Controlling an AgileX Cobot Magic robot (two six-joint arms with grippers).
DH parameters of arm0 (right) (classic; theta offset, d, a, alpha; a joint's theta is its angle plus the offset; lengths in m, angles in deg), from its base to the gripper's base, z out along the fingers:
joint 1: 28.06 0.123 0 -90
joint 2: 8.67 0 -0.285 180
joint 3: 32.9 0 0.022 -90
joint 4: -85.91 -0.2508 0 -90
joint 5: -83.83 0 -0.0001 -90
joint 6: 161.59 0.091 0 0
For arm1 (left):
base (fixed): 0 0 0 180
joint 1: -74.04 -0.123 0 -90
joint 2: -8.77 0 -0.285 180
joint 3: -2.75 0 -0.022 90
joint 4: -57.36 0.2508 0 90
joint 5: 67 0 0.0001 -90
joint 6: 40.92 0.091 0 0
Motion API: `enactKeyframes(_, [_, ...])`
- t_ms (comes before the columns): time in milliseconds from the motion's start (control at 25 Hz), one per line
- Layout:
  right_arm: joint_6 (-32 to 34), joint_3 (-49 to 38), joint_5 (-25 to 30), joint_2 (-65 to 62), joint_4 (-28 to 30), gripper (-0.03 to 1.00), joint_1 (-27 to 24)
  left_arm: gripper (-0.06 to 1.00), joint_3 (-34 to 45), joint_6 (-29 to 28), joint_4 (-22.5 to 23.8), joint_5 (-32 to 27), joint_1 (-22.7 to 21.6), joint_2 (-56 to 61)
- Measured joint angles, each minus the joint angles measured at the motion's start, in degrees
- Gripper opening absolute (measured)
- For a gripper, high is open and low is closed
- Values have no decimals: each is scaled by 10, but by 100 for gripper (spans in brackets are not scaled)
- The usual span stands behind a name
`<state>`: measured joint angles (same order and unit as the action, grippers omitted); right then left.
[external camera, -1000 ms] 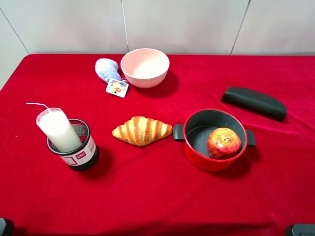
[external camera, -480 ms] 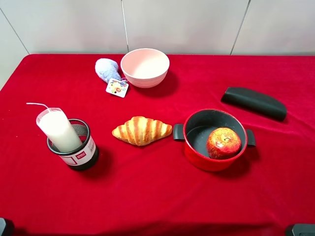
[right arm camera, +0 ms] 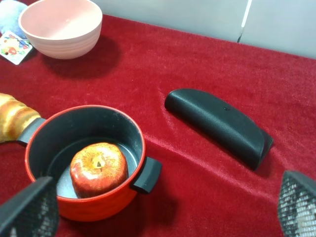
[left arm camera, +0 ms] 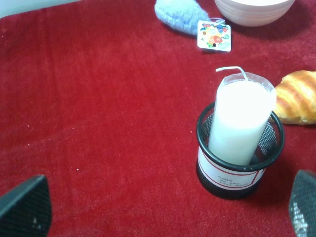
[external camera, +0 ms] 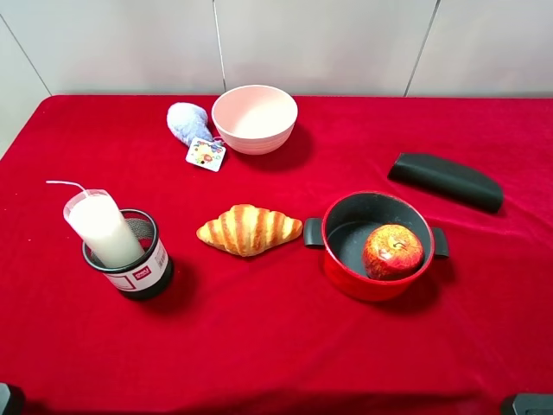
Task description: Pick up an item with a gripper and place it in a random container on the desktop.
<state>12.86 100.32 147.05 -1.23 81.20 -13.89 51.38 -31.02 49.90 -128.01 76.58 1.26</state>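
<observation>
The tall white candle [external camera: 102, 227] stands tilted inside the black wire-mesh cup [external camera: 138, 275] at the left of the red desktop [external camera: 259, 337]; its wick points left. The left wrist view shows the candle [left arm camera: 242, 121] in the cup [left arm camera: 232, 173], with my left gripper [left arm camera: 163, 212] open and empty, fingertips [left arm camera: 27, 210] wide apart, well back from the cup. My right gripper [right arm camera: 163, 210] is open and empty, back from the red pot. In the high view only the tips of both arms show at the bottom corners.
A golden croissant [external camera: 249, 229] lies mid-table. A red pot [external camera: 346, 268] holds an apple [external camera: 392, 251]. A pink bowl [external camera: 254, 118] and pale-blue plush toy [external camera: 188, 123] sit at the back. A black case [external camera: 445, 180] lies at the right.
</observation>
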Motion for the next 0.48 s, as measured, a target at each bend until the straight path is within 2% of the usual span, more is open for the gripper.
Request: enactKeyframes(480, [0, 0, 0, 0, 0, 69, 0, 94, 0, 0, 0, 0, 0, 0])
